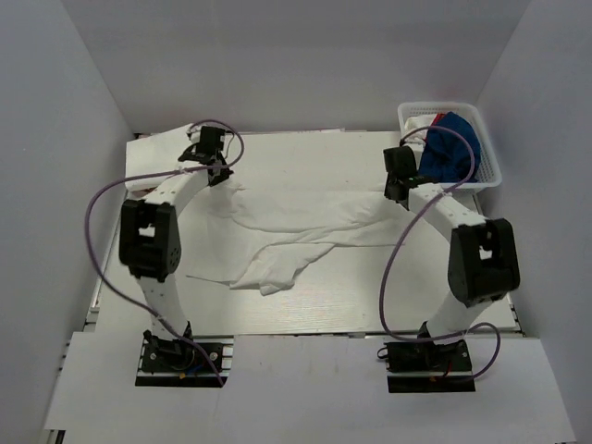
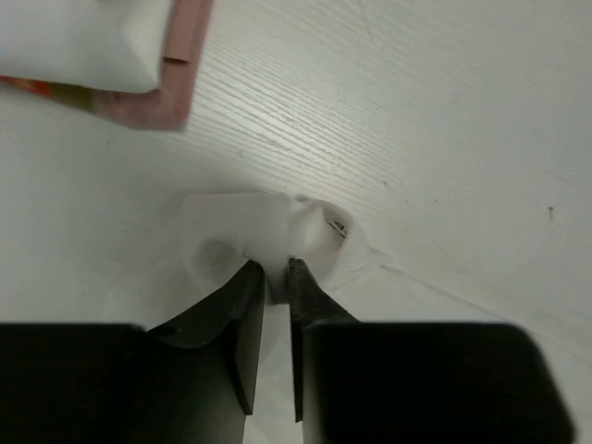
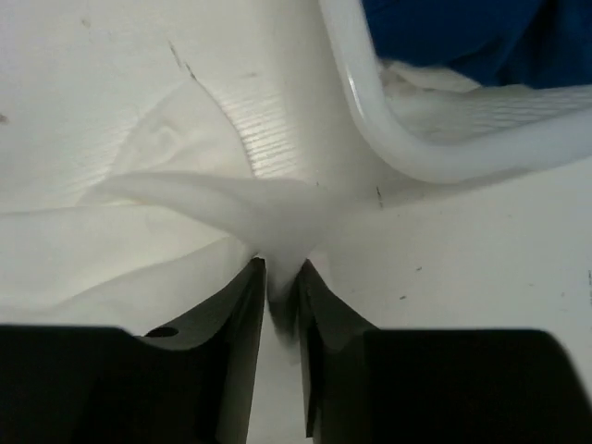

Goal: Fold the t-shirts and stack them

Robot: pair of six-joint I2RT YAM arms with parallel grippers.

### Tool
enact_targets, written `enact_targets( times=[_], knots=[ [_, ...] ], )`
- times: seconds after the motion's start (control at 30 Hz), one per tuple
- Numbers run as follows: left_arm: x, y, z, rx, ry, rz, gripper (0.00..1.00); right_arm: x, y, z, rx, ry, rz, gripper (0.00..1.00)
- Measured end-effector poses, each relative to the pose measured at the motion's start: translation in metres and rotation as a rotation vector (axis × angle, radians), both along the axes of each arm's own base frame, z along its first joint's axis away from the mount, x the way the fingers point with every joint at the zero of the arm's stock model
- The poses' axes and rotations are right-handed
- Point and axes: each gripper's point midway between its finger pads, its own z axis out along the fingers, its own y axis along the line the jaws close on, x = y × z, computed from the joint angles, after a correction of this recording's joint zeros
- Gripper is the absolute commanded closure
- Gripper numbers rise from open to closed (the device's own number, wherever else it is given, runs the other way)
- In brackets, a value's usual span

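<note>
Top external view shows a white tee (image 1: 305, 231) lying open but wrinkled in the middle of the bench (image 1: 324, 310), between the two arms. Its lower part is bunched toward the near edge. At the far right corner stands a basket (image 1: 491, 169), and inside it lies a blue tee (image 1: 453, 148) with some white cloth beside it. The basket is just beside the right arm's wrist and close to the right end of the white tee. At the far left corner lies a folded tee (image 2: 74, 46), white with a pink-red edge showing, near the left arm but apart from the spread one.

The left gripper (image 2: 275, 268) is a little above the bench at the far left corner of the white tee. Its jaws are almost together, with only a thin fold of the cloth pinched between them. The right gripper (image 3: 280, 266) is at the far right corner of the same tee, jaws also nearly closed on a raised ridge of white cloth, with the basket rim just ahead of it.
</note>
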Motion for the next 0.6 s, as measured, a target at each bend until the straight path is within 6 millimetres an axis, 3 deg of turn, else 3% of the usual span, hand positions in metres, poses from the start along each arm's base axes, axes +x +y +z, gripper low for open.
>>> enact_targets(
  times=[0.03,0.07,0.1,0.13,0.23,0.33,0.5,0.6],
  knots=[
    [0.007,-0.003,-0.022,0.0,0.05,-0.011,0.47,0.003,-0.001,-0.018,0.009,0.054,0.0,0.57],
    [0.014,-0.005,-0.039,-0.006,0.085,-0.023,0.29,0.006,-0.002,-0.031,0.019,0.092,0.003,0.32],
    [0.017,-0.008,-0.051,-0.016,0.109,-0.032,0.06,0.009,-0.002,-0.037,0.031,0.112,0.008,0.2],
    [0.018,-0.009,-0.057,-0.019,0.123,-0.043,0.0,0.012,0.0,-0.039,0.045,0.12,0.017,0.12],
    [0.013,-0.011,-0.053,-0.042,0.123,-0.058,0.0,0.016,0.012,-0.031,0.09,0.109,0.07,0.1],
    [-0.008,-0.01,-0.024,-0.062,0.069,-0.072,0.0,0.016,0.025,-0.018,0.138,0.079,0.108,0.1],
    [-0.081,0.006,0.033,-0.104,-0.046,-0.007,0.0,-0.007,0.029,0.015,0.208,-0.007,0.117,0.1],
    [-0.132,0.022,0.037,-0.127,-0.082,0.081,0.0,-0.027,0.024,0.031,0.256,-0.065,0.089,0.1]
  ],
)
